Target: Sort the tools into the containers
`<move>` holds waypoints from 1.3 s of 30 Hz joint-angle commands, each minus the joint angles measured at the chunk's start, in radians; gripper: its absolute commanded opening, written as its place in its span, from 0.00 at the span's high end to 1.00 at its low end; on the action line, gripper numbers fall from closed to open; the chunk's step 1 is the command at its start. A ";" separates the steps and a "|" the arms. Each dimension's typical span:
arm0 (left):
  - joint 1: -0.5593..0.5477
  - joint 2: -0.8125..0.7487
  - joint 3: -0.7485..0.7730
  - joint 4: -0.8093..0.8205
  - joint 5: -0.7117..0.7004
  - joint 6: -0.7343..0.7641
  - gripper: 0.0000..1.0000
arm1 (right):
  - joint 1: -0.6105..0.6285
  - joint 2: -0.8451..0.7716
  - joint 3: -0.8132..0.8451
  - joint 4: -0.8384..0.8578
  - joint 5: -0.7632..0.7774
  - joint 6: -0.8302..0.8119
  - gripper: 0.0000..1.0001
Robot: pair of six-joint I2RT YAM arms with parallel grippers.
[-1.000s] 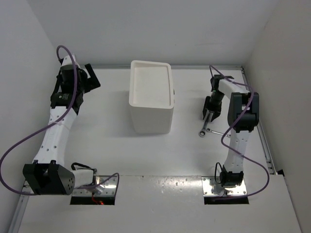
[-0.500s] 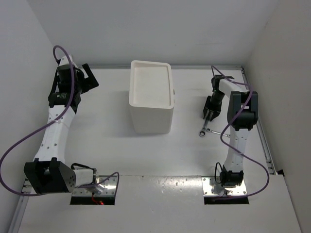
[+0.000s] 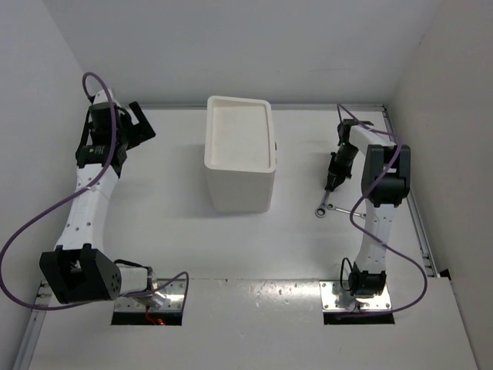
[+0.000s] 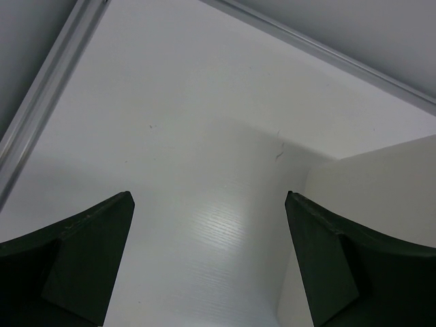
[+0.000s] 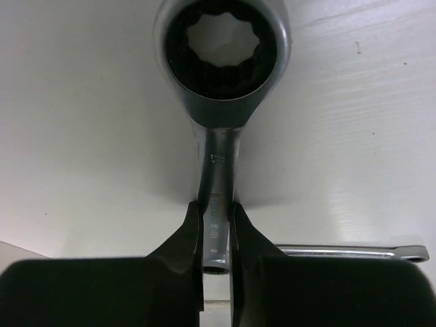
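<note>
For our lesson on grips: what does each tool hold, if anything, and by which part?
The right tool is shut on a wrench, pinching its shank, ring end sticking out. The left tool is open and holds nothing.

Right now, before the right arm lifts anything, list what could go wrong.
1. The right gripper pinches the slim silver ring wrench only across its narrow shank, with the ring head sticking out beyond the fingers; it may pivot or slip when lifted.
2. A second slim silver wrench lies close beside those fingers, so it could get nudged or dragged along.
</note>
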 commanded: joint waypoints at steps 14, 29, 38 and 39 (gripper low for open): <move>0.019 -0.005 -0.010 0.031 0.057 -0.023 0.00 | -0.020 -0.153 -0.020 0.019 -0.255 -0.323 1.00; 0.019 0.004 -0.019 0.040 0.066 -0.023 0.00 | -0.040 -0.328 0.231 -0.102 -0.567 -0.465 1.00; 0.019 0.013 -0.019 0.040 0.077 -0.014 0.00 | -0.022 -0.402 0.537 0.002 -0.675 -0.444 1.00; 0.019 0.013 -0.019 0.040 0.077 -0.014 0.00 | -0.022 -0.412 0.537 0.034 -0.695 -0.429 1.00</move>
